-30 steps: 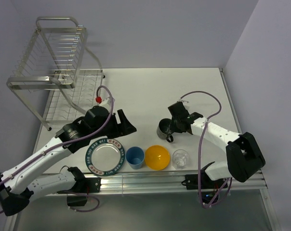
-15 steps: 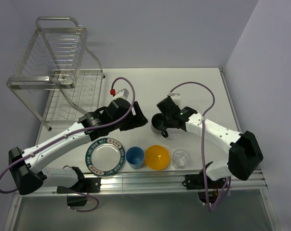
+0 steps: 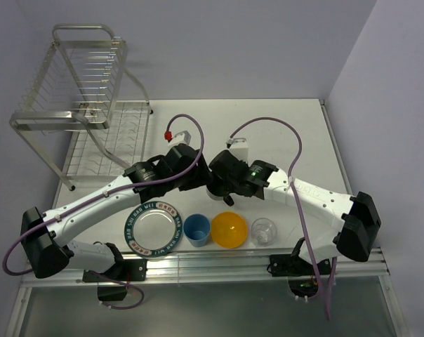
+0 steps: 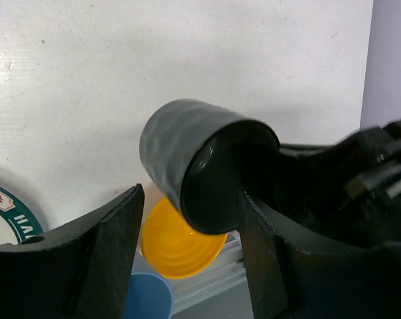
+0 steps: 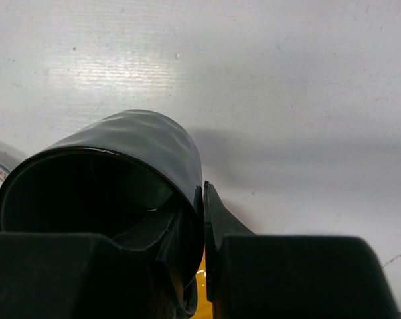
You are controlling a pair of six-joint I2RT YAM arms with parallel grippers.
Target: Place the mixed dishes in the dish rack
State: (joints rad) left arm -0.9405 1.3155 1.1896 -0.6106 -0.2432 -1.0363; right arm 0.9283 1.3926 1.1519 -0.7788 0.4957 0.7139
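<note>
Two robot arms are seen from above, meeting over the middle of a white bench (image 3: 282, 133). A dark green-grey mug (image 4: 187, 159) is held up off the bench between them, tipped onto its side so that its open mouth is turned towards both wrist cameras. The mug's wall is pinched at the rim by the right pincer (image 5: 200, 199), with one finger inside the mouth and the other outside, the gap between them kept narrow. The left pincer (image 4: 187, 219) is spread wide, with a black finger seen on either side of the mug; a clear gap is shown at the left finger, while contact at the right finger cannot be told.

Along the near edge of the bench a row of four dishes is laid out, from left to right: a silver plate (image 3: 153, 230) with a dark green lettered rim, a light blue cup (image 3: 196, 229), an orange-yellow bowl (image 3: 229, 229) and a small clear glass (image 3: 263, 231). The mug is held just beyond the cup and bowl. A tall chrome wire dish rack (image 3: 71, 112) is set at the far left corner, well apart from all five dishes
</note>
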